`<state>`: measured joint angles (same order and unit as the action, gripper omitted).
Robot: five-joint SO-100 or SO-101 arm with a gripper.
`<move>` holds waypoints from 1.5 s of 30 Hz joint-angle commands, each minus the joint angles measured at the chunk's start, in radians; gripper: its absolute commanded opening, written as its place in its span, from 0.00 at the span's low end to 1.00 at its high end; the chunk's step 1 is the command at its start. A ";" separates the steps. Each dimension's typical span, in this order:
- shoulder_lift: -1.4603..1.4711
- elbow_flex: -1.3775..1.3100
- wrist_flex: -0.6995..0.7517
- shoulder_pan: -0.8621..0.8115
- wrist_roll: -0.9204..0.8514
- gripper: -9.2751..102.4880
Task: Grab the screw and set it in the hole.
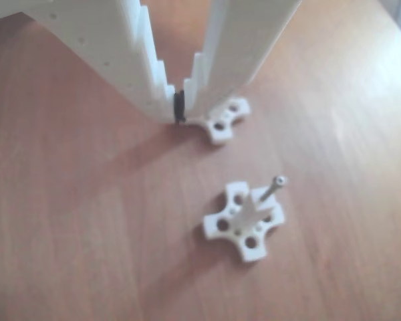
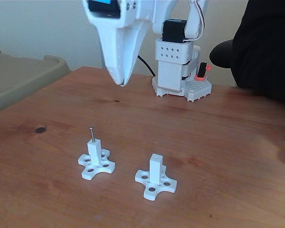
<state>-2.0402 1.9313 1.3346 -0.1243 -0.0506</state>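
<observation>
We look down between the gripper [image 1: 179, 107] fingers — and, fixed view, across the table [image 2: 218, 156] toward the arm; both share the posts.

Screw [image 2: 91, 134]: thin, silver, upright, tip seated in the hole [image 2: 93, 141] atop left white post in fixed view, head up, shank mostly exposed.

Soft daylight, faint shadows, possibly slight blur

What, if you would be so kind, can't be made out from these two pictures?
- The second post in the other view: mostly hidden behind the gripper.
- The hole under the screw: covered by the screw, fixed view.
- The empty post: its hole is too small to judge depth.
</observation>
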 commanded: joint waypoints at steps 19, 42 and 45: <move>0.282 -0.385 0.018 -0.038 -0.006 0.05; 0.393 -0.445 0.064 -0.020 0.014 0.17; 0.410 -0.446 0.060 -0.018 0.014 0.17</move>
<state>-1.6153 1.5769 1.3898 -0.1519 -0.0414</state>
